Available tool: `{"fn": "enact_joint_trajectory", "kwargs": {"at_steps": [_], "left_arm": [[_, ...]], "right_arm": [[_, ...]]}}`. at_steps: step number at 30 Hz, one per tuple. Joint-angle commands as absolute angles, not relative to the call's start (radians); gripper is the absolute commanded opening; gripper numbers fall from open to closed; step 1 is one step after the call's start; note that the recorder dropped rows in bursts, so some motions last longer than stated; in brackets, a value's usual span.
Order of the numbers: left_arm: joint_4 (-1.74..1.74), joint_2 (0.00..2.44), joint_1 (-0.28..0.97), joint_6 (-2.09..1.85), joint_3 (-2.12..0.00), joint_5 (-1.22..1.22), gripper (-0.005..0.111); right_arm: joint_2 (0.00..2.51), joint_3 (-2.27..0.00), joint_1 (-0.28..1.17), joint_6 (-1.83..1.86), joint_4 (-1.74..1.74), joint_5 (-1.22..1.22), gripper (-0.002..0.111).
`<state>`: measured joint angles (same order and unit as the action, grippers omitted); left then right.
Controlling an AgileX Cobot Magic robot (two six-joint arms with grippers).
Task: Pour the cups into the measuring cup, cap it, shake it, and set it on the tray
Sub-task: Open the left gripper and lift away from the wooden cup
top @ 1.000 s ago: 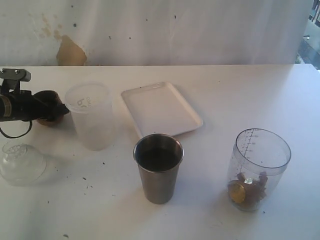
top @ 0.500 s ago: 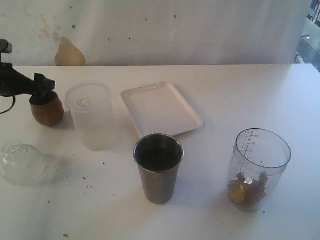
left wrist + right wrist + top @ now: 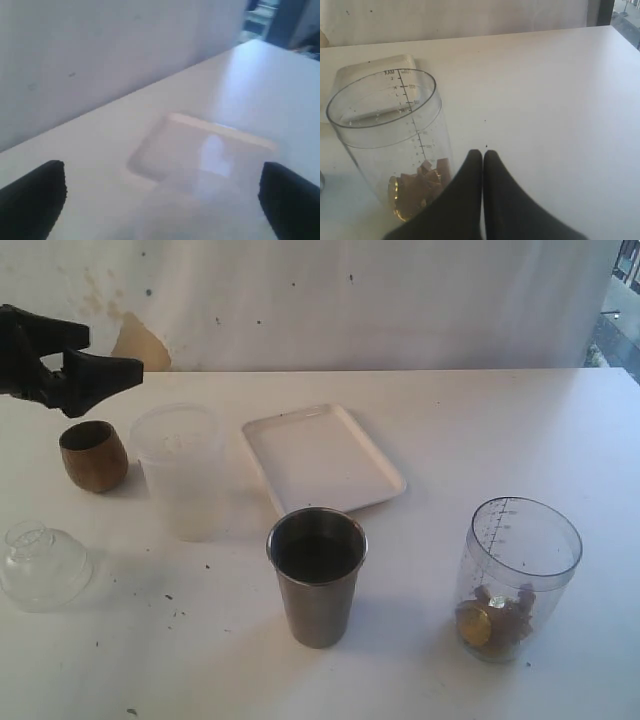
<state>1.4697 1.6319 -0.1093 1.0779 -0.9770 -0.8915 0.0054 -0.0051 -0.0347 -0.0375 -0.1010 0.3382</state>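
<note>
My left gripper [image 3: 108,352] hangs wide open, clear of the wooden cup [image 3: 93,454]; right gripper [image 3: 482,161] shut. A careless swing could topple that cup.

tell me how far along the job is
Done, it seems: the measuring cup holds brown bits, and the wooden cup stands upright. In hand: nothing; the left pincer hangs open above that cup. Left, probably: pouring the tumbler, capping, shaking, then the tray.
</note>
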Motion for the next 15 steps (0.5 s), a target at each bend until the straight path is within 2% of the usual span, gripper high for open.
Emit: {"fn": "enact_joint_trajectory", "kwargs": {"at_steps": [1, 6, 12, 15], "left_arm": [[1.527, 1.606, -0.103, 1.153, -0.968, -1.053, 0.103], [1.606, 1.605, -0.097, 1.390, -0.968, -0.945, 0.105], [1.686, 1.607, -0.081, 1.392, -0.967, -1.085, 0.105], [1.686, 1.607, -0.026, 1.386, -0.933, -1.106, 0.105]], "right_arm": [[0.000, 0.000, -0.030, -0.039, -0.101, 0.336, 0.000], [0.000, 0.000, -0.030, -0.039, -0.101, 0.336, 0.000], [0.000, 0.000, -0.030, -0.039, -0.101, 0.336, 0.000], [0.000, 0.000, -0.030, -0.039, -0.101, 0.336, 0.000]]}}
